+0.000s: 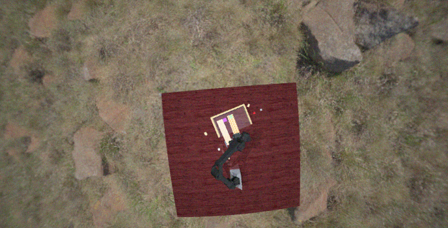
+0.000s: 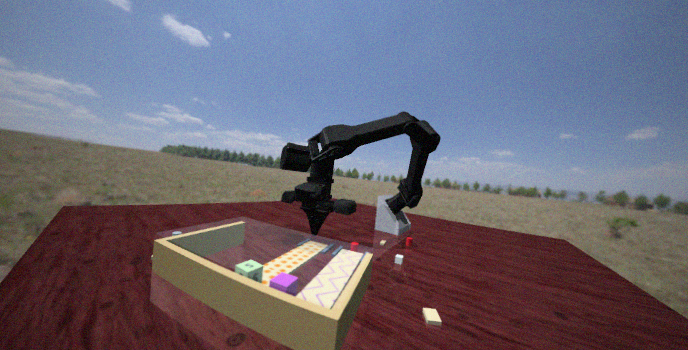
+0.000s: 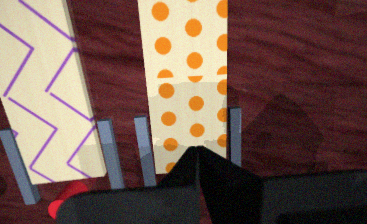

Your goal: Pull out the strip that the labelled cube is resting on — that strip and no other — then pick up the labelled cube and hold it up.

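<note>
Two strips (image 1: 224,129) (image 2: 332,278) (image 3: 44,95), two cubes (image 2: 249,270), four blue-grey rails (image 3: 145,150).
</note>
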Controlling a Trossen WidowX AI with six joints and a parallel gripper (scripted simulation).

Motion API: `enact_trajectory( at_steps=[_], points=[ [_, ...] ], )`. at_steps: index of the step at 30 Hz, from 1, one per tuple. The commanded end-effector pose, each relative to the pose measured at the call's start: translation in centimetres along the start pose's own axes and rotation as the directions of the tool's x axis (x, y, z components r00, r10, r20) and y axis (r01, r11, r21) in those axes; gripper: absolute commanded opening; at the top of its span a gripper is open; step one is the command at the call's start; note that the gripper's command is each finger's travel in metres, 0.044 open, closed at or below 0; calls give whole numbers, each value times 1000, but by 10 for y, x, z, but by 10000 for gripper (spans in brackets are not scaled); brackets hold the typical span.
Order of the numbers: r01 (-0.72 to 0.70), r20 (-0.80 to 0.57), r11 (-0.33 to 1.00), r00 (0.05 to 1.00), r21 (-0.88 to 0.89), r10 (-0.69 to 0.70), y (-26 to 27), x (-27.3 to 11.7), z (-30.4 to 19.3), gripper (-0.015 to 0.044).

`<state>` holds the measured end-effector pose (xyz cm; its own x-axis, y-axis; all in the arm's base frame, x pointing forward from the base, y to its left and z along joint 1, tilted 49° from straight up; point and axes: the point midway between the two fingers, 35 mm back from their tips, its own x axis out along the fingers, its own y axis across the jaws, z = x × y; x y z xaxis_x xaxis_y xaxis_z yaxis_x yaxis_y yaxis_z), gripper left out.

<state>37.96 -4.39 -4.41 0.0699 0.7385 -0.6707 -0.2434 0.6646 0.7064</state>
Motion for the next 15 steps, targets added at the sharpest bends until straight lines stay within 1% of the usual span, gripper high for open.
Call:
enact_trajectory(
  at_steps=[1,15],
  points=[
    [-8,-4,1000,1000,7,8,1,10,-1,0],
    [-10,-4,1000,1000,6,10,2,28,-2,0]
  ],
)
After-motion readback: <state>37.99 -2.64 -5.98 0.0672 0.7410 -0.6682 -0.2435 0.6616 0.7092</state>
